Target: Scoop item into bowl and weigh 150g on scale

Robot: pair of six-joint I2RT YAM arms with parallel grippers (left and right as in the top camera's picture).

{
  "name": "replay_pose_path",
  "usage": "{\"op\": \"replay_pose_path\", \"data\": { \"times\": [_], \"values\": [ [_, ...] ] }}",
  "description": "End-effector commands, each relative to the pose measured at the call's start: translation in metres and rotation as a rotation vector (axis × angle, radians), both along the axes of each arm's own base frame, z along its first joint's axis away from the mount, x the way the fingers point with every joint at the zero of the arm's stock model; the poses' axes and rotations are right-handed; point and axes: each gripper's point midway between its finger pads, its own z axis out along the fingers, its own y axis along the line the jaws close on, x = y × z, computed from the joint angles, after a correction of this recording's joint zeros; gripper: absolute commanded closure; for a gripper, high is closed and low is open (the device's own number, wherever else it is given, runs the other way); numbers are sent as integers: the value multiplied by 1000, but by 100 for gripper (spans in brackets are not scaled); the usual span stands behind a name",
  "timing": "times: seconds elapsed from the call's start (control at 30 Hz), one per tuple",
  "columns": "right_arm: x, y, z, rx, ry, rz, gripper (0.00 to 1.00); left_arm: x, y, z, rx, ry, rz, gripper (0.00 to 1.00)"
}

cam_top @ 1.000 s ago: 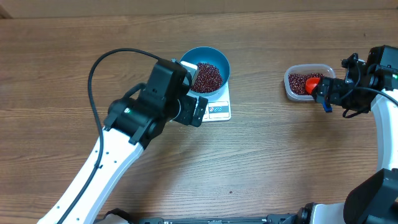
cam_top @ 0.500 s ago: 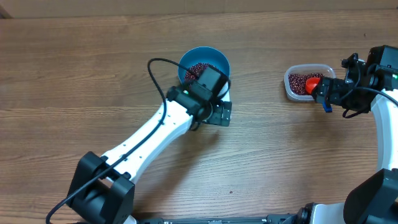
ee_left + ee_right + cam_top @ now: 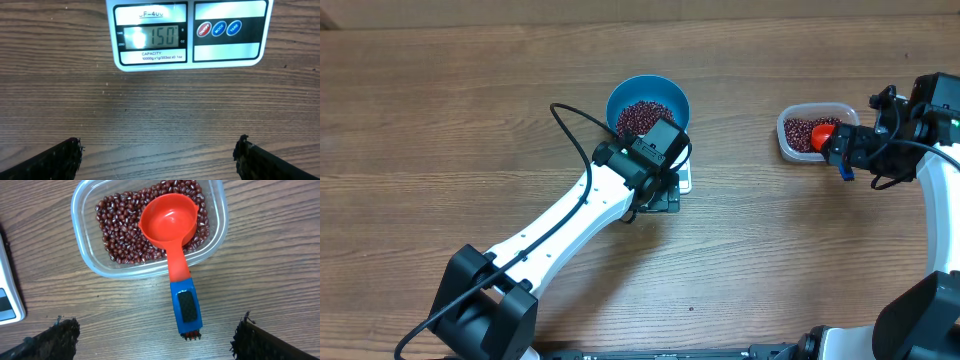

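Observation:
The blue bowl (image 3: 665, 92) holds a pile of dark red-brown beans (image 3: 640, 115) and sits on the white scale (image 3: 685, 178), which my left arm mostly covers from above. In the left wrist view the scale (image 3: 230, 52) fills the top, and its display (image 3: 151, 37) reads 150. My left gripper (image 3: 159, 152) hangs open over bare wood just in front of it. My right gripper (image 3: 156, 332) is open at the blue handle end of a red scoop (image 3: 167, 220), without touching it. The scoop's cup lies empty on more beans (image 3: 117, 235).
A clear plastic tub (image 3: 788, 140) holds the scoop and the remaining beans at the right of the table. The scoop's handle (image 3: 186, 305) sticks out over the tub's near rim. A corner of the scale (image 3: 7, 300) shows at the left edge of the right wrist view.
My left arm has swung from the bowl's left side to over the scale's front edge, then drawn back slightly. The right arm, scoop and tub have not moved.

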Motion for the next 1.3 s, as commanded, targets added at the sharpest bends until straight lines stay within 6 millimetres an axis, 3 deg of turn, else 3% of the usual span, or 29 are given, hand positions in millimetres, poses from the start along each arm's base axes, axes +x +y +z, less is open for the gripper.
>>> {"op": "replay_pose_path", "data": {
  "times": [0.0,0.57,1.27],
  "values": [
    [5,-1,8,-4,-28,8,0,6,2,7,4,-35,49,0],
    [6,-1,9,-6,-31,8,0,9,3,8,8,-48,59,1],
    [6,-2,8,-8,-29,7,0,13,12,32,21,-128,29,0]
  ]
}}
